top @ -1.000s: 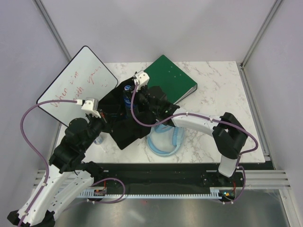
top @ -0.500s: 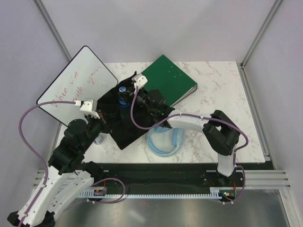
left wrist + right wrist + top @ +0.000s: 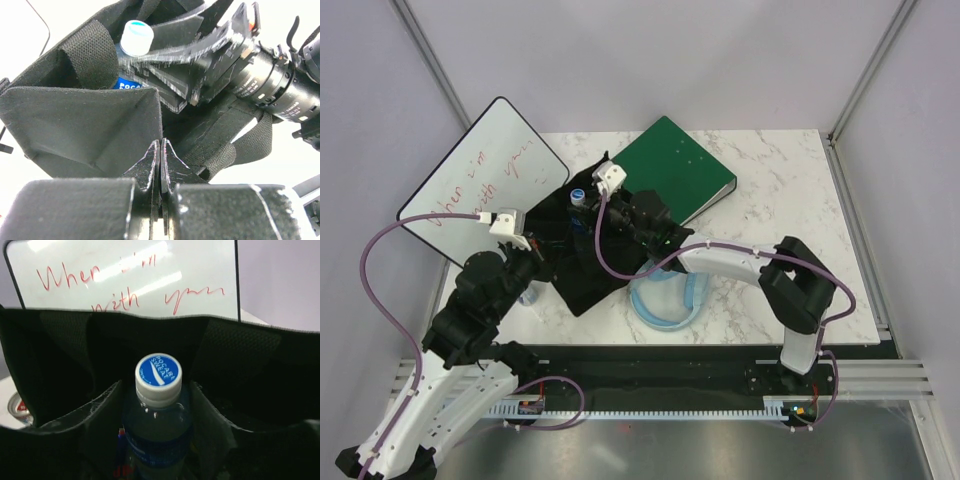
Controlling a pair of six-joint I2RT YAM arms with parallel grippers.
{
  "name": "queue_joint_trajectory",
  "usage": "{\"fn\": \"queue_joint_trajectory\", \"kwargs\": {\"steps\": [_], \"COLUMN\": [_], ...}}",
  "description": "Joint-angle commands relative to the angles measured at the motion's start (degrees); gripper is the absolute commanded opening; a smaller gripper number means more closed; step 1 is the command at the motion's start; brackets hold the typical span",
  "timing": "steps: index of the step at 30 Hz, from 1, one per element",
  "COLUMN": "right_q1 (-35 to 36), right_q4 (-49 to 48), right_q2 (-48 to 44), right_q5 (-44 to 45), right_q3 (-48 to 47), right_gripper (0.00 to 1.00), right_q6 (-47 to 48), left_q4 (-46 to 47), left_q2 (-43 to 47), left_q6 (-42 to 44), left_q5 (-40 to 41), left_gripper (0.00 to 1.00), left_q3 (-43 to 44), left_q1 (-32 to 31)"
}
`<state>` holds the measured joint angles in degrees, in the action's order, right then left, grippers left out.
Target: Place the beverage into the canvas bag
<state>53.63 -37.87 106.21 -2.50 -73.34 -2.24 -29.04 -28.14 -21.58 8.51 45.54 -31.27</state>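
Observation:
The beverage (image 3: 578, 197) is a blue-labelled bottle with a white cap. It stands upright in the mouth of the black canvas bag (image 3: 585, 280), its cap (image 3: 158, 372) above the rim. My right gripper (image 3: 585, 210) reaches in from the right. Its fingers (image 3: 112, 400) stand on either side of the bottle's shoulders with a thin dark gap, so it is open. The left wrist view shows the bottle (image 3: 137, 37) and the right gripper (image 3: 150, 70) past the bag wall (image 3: 75, 125). My left gripper (image 3: 160, 145) is shut on the bag's near edge and sits at the left rim (image 3: 532, 252).
A green binder (image 3: 680, 175) lies behind the bag on the right. A whiteboard (image 3: 485, 185) with red writing leans at the back left. A pale blue ring-shaped thing (image 3: 665, 300) lies on the marble table (image 3: 790, 220) near the bag. A can top (image 3: 17, 407) shows left of the bag.
The right gripper carried the bottle a little left and nearer, deeper into the bag's mouth, then its fingers spread away from the bottle. The left gripper stayed shut on the bag.

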Motion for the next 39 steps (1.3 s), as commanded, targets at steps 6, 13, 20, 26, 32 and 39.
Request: {"fn": "queue_joint_trajectory", "kwargs": {"steps": [6, 13, 20, 26, 32, 39], "right_q1": [-0.01, -0.45, -0.37, -0.36, -0.45, -2.82], "right_q4": [30.9, 37.59, 44.36, 45.25, 50.08, 55.43], "right_q2": [-11.28, -21.21, -23.95, -24.3, -21.67, -22.37], "right_q5": [1.97, 4.43, 12.43, 11.82, 16.73, 16.13], "right_q3": [-12.08, -11.12, -9.63, -9.01, -11.65, -14.02], "right_gripper": [0.81, 0.82, 0.8, 0.79, 0.78, 0.74], "right_q6": [-2.94, -7.33, -10.59, -10.6, -8.75, -7.87], "left_q4": [-0.41, -1.46, -5.06, -9.28, -16.56, -31.32], "left_q2": [-0.77, -0.86, -0.25, 0.46, -1.47, -9.37], "left_q6": [-0.83, -1.27, -1.26, -4.6, -8.12, -21.7], "left_q5": [1.59, 1.5, 4.14, 5.11, 12.03, 30.4], "left_gripper": [0.02, 0.24, 0.5, 0.72, 0.77, 0.77], "left_q3": [-0.01, 0.95, 4.29, 7.54, 11.67, 17.9], "left_q1": [0.15, 0.15, 0.15, 0.15, 0.15, 0.24]}}
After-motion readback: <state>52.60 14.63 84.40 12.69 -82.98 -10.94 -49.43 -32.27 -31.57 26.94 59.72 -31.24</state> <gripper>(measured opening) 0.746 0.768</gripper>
